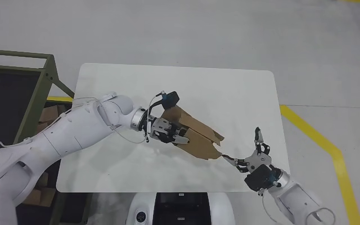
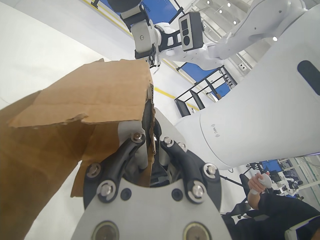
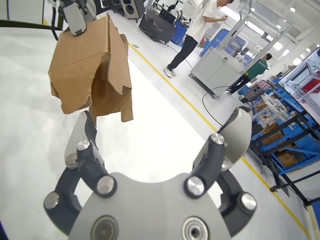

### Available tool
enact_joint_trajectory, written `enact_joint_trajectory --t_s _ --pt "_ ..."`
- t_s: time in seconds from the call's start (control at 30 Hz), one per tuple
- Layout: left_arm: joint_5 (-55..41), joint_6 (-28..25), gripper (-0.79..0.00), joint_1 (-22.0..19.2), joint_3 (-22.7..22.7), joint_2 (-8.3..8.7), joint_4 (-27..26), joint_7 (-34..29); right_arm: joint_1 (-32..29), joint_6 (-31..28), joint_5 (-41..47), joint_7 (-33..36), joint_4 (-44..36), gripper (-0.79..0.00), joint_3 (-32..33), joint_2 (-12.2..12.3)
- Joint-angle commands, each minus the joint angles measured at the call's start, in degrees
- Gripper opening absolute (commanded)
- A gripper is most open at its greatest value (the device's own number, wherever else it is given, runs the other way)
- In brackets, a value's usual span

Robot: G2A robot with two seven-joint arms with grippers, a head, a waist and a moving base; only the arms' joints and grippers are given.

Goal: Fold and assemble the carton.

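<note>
Gaping wide and holding nothing, the right jaws sit near the front corner of the worktop (image 1: 225, 90). One fingertip (image 3: 87, 126) is just beside the loose bottom flaps of the carton (image 1: 197, 136); whether it touches them I cannot tell. Beyond, the carton hangs clear above the worktop, half-opened and tilted, its flaps pointing toward the right arm. At its far end the left jaws are pinched shut on the raw corrugated edge of one wall. The carton looks light and stiff across its panels but floppy at the creases, and its ragged flap edges would likely crumple if squeezed hard. A flat panel close to a fold seems the safest hold, not a flap tip. The worktop is plain, smooth white, probably slippery under cardboard. Past it lie a grey floor with a yellow line (image 1: 315, 132), a green frame (image 1: 34, 59) and blue storage racks (image 3: 287, 126).
</note>
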Motion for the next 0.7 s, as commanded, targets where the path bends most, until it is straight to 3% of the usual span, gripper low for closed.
enact_joint_trajectory --t_s 0.0,0.37,0.67 --pt "-0.02 0.0 -0.785 -0.01 0.0 0.05 0.11 0.0 0.01 0.12 -0.06 0.13 -0.02 0.0 -0.03 -0.01" --pt "0.21 0.85 -0.785 1.15 -0.6 -0.08 -1.41 1.33 0.56 0.11 0.14 1.12 0.13 0.0 -0.45 -0.03" --pt "-13.91 2.73 -0.785 1.17 -0.02 -1.12 0.04 -2.72 2.61 -1.69 0.88 0.37 1.51 0.0 -1.89 0.11"
